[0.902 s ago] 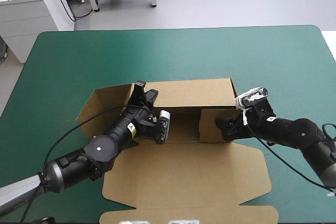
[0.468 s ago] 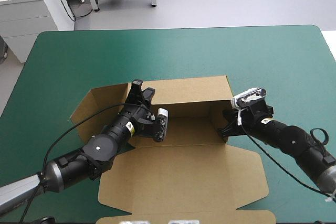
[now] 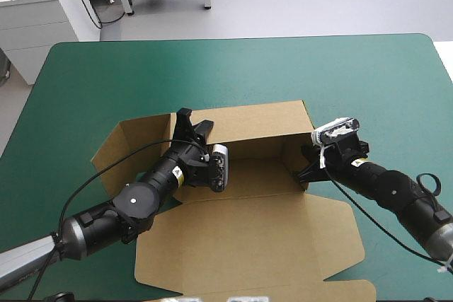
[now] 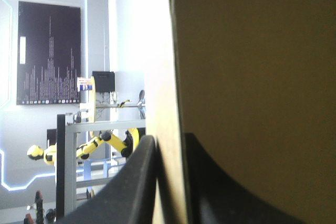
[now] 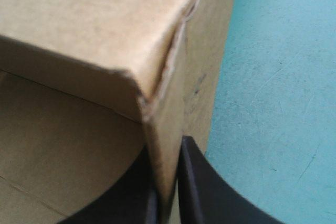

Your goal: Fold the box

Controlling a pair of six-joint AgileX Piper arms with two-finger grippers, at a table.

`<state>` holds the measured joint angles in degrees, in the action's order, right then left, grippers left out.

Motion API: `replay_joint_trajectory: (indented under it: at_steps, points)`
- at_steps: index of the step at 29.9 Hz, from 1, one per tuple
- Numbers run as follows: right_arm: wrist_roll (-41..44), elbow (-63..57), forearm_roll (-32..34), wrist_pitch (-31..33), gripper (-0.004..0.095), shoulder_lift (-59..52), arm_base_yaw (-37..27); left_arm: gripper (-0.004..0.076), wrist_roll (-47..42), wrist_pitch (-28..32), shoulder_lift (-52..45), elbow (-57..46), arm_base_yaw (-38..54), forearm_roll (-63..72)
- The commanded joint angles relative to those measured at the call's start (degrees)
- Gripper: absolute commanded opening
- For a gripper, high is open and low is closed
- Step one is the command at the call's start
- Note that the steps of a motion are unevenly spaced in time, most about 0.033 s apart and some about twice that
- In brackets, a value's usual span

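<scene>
Only the right gripper grips the box point(image 3: 241, 231) at this moment. The left gripper point(image 3: 192, 124) is nearly closed, with the raised rear wall point(image 3: 262, 122) between its fingers, near that wall's left end. The right gripper point(image 3: 306, 166) is pinched on the right side wall point(image 3: 294, 155), just at the corner where it meets the rear wall. The rest of the box lies flat on the table point(image 3: 106, 76), in front of both grippers, toward the robot. The board looks light and stiff in its panels, but it should bend easily at the creases. Its surface seems smooth, so a thin pinch may slip. The best hold is probably the top edge of a wall, near a corner. A hard squeeze there may crush the board.
</scene>
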<state>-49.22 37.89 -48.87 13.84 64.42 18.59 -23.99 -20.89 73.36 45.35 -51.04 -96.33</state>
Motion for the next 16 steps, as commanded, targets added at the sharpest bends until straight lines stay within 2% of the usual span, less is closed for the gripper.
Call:
replay_joint_trajectory:
  at_steps: [1,4,6,11,16]
  points:
    - [-0.8,2.1,-2.4,-0.8,-0.0009,-1.3,0.6,0.0283,-1.3,1.4,-1.0,1.5,-0.4,-1.4]
    - [-0.5,2.1,-3.2,-1.6,-0.0013,-1.3,0.6,0.0470,-1.3,0.9,-1.0,1.5,-0.4,-1.4]
    - [-0.3,2.1,-3.6,-2.6,-0.0013,-1.2,0.6,0.0543,-1.3,0.4,-1.0,1.5,-0.4,-1.4]
    - [-0.4,2.2,-4.8,-6.3,-0.0013,-0.2,0.6,0.0550,-1.3,-0.6,-1.1,1.5,-1.7,-1.4]
    - [-0.4,2.9,-4.8,-11.3,-0.0013,2.0,0.6,0.0550,-1.1,-7.5,-1.1,1.5,-6.8,-1.4]
